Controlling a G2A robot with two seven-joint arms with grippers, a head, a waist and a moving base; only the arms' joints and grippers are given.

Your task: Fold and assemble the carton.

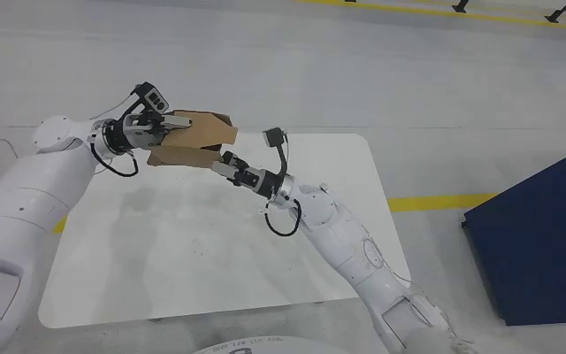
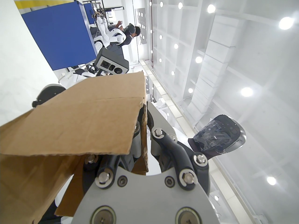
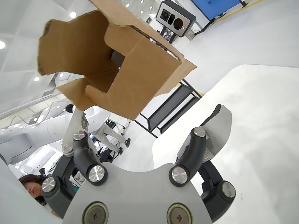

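A brown carton point(image 1: 199, 133) with loose flaps hangs in the air over the far left corner of the white table point(image 1: 221, 257). It sits on my left gripper point(image 1: 172, 128), which is shut on the cardboard. In the left wrist view the cardboard point(image 2: 81, 122) covers one finger, and the other finger point(image 2: 219, 131) stands against the carton's wall. My right gripper point(image 1: 223, 161) is open and empty just below the carton's near edge, apart from it. In the right wrist view the carton point(image 3: 140, 71) shows as an open tube beyond the gripper point(image 3: 147, 117).
Bare tabletop point(image 3: 257, 117) spreads under and in front of both arms. A blue panel point(image 1: 531, 239) stands on the floor off the table's right side, past a yellow floor line point(image 1: 433, 202). A black frame stand point(image 3: 168, 108) sits beyond the far table edge.
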